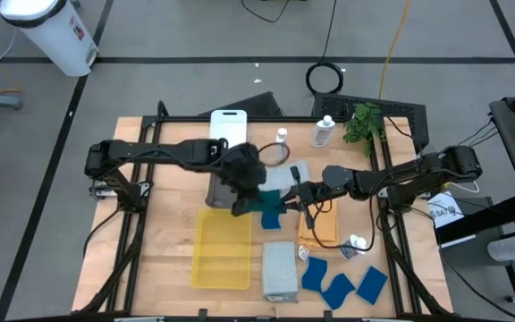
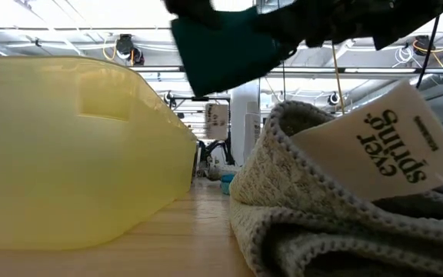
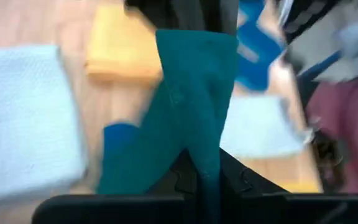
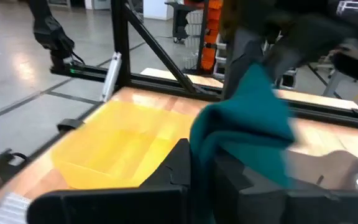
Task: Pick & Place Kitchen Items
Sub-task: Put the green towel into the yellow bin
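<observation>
A dark teal cloth [image 1: 271, 209] hangs above the table's middle, held between my two grippers. My left gripper [image 1: 251, 202] comes from the table's left and is shut on it [image 3: 204, 180]. My right gripper [image 1: 290, 199] reaches level from the right and is shut on the same cloth [image 4: 202, 168]. A pale grey folded cloth [image 1: 278, 271] lies flat near the front edge. An orange cloth [image 1: 318, 224] lies to the right, with several blue sponges [image 1: 338, 284] at the front right. Two white bottles [image 1: 323, 131] stand at the back. My left gripper pinches one end of the teal cloth [image 3: 205, 158] between its two fingers, slanting down from the table's left. The cloth runs from there toward the other gripper, clear of the table. My right gripper pinches a bunched part of the teal cloth [image 4: 205, 144] between its two fingers, level from the table's right. The rest of the cloth billows up beyond the fingers, lifted clear of the table.
A yellow tray [image 1: 222, 249] sits front left of the cloth and a grey tray [image 1: 224, 190] lies under my left arm. A white tray [image 1: 228, 125] and a green plant [image 1: 363, 121] stand at the back. Bare wood lies at the left.
</observation>
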